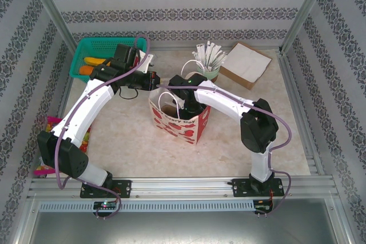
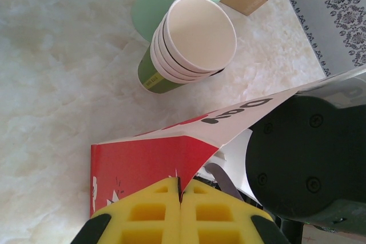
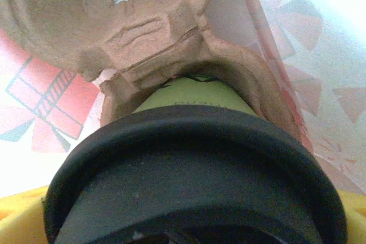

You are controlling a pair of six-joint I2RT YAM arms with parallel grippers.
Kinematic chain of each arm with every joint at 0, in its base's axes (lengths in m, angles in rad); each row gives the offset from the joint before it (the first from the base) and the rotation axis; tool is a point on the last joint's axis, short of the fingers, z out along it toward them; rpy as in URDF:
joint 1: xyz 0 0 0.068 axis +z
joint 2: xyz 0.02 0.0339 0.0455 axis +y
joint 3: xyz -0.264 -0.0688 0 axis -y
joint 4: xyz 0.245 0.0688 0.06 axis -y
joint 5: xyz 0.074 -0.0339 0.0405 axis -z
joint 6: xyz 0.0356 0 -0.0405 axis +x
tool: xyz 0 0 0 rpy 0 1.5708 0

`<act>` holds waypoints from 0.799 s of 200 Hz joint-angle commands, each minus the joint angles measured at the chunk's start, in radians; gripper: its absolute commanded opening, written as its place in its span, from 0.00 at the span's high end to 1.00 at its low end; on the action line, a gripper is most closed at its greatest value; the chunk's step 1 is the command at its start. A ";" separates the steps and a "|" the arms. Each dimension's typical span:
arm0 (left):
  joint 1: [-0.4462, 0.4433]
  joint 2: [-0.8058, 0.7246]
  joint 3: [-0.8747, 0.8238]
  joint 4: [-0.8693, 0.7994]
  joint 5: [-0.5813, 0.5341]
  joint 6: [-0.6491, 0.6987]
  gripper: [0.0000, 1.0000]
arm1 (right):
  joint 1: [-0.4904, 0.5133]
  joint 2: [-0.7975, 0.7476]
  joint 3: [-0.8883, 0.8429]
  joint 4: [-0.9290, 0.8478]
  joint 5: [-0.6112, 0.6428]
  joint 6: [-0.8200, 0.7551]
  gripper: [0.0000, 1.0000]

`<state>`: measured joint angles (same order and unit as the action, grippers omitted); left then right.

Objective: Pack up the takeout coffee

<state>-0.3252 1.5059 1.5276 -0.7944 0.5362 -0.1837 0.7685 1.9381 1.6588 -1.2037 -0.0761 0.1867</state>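
The left end effector [image 2: 180,194] pinched the rim of the glossy paper bag [image 2: 143,164] while the right end effector's [image 3: 189,221] spread fingers [image 3: 16,216] flanked the black-lidded takeout coffee [image 3: 194,100] in a moulded pulp carrier [image 3: 143,27], grip unclear.

Left arm [image 1: 86,107], right arm [image 1: 226,100]: white shells, black joint housings [image 1: 260,125], purple cables [image 1: 284,135]. Black base plates [image 1: 106,188] on the silver aluminium rail [image 1: 183,186]. Left fingers [image 2: 143,212]: yellow waffle-grid pads.

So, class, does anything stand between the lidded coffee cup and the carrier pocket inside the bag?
Nothing visible does: the coffee cup already sits in a pocket of the pulp carrier, inside the paper bag.
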 commanded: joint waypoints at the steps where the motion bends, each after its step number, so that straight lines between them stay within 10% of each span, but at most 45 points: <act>1: 0.014 -0.011 0.028 -0.016 -0.001 -0.002 1.00 | 0.003 -0.021 0.037 -0.043 0.005 0.007 0.02; 160: 0.010 -0.006 0.043 -0.036 0.028 -0.002 1.00 | 0.025 -0.045 0.247 -0.193 0.007 0.030 0.02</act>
<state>-0.3252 1.5059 1.5314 -0.8043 0.5495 -0.1833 0.7834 1.9354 1.8477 -1.3357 -0.0761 0.2066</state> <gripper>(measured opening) 0.050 0.980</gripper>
